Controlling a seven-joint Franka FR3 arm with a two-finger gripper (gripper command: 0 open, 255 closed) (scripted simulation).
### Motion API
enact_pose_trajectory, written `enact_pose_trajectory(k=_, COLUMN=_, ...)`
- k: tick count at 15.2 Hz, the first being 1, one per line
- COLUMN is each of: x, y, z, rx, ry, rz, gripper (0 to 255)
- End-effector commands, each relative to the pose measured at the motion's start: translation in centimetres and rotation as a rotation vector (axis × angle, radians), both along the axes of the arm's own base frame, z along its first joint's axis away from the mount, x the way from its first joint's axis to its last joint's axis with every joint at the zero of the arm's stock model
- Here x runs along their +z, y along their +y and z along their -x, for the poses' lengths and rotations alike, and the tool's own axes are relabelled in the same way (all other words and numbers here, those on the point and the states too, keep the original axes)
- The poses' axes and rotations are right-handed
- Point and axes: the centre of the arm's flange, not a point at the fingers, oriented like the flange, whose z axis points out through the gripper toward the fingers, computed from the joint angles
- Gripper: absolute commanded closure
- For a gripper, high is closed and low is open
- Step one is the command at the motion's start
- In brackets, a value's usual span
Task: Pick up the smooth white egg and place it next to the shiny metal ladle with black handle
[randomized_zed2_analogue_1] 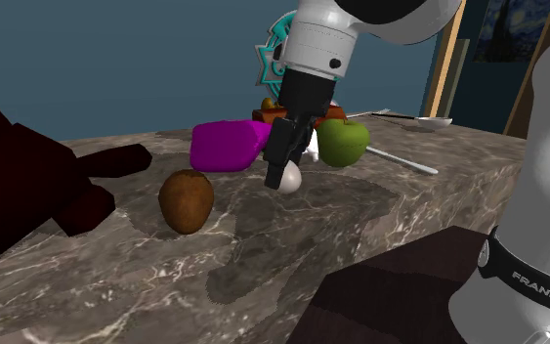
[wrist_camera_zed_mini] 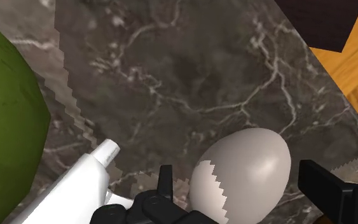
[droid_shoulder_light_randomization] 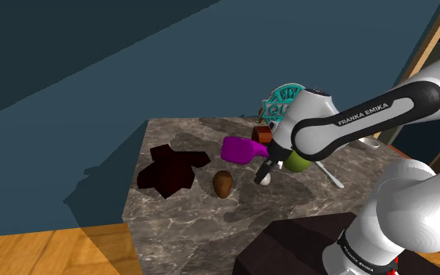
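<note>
**Shoulder view.**
- Marble table (droid_shoulder_light_randomization: pixel 187 226), grey-brown with pale veins, on a wood floor (droid_shoulder_light_randomization: pixel 46 250).
- White arm reaching over the table; black gripper (droid_shoulder_light_randomization: pixel 263 173) pointing down at the surface.
- White egg (droid_shoulder_light_randomization: pixel 265 180) at the gripper's tips, near the middle of the table.
- Green apple (droid_shoulder_light_randomization: pixel 296 162) just beside the egg, toward this view's right.
- Magenta object (droid_shoulder_light_randomization: pixel 244 150) just behind the gripper.
- Brown kiwi-like fruit (droid_shoulder_light_randomization: pixel 223 183) near the egg, toward this view's left.
- Dark maroon object (droid_shoulder_light_randomization: pixel 171 170) further left.
- Round teal sign (droid_shoulder_light_randomization: pixel 287 100) at the back.

**Second exterior view.**
- Gripper (randomized_zed2_analogue_1: pixel 280 171) low over the table (randomized_zed2_analogue_1: pixel 116 283).
- Egg (randomized_zed2_analogue_1: pixel 290 181) under its tips, resting on the marble between the magenta object (randomized_zed2_analogue_1: pixel 226 147) and the apple (randomized_zed2_analogue_1: pixel 344 142).
- Brown fruit (randomized_zed2_analogue_1: pixel 186 200) apart from the egg, toward this view's left.
- Thin pale utensil (randomized_zed2_analogue_1: pixel 404 161) lying beyond the apple.

**Wrist view.**
- Gripper (wrist_camera_zed_mini: pixel 236 170) spread: both black fingers stand apart.
- Egg (wrist_camera_zed_mini: pixel 247 159) lies between them, with a narrow strip of marble (wrist_camera_zed_mini: pixel 190 76) showing on either side; not clasped.
- White spray nozzle of the magenta object lies just outside one finger.
- Apple (wrist_camera_zed_mini: pixel 6 127) sits past the nozzle.
</note>
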Motion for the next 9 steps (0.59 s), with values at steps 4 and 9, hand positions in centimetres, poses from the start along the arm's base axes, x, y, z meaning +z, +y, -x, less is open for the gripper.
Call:
enact_pose_trajectory(k=4, x=-0.09, y=-0.02, z=-0.04, rx=0.0, ry=0.0, rz=0.0, gripper=0)
enact_pose_trajectory(k=9, x=-0.09, y=-0.02, z=-0.04, rx=0.0, ry=0.0, rz=0.0, gripper=255)
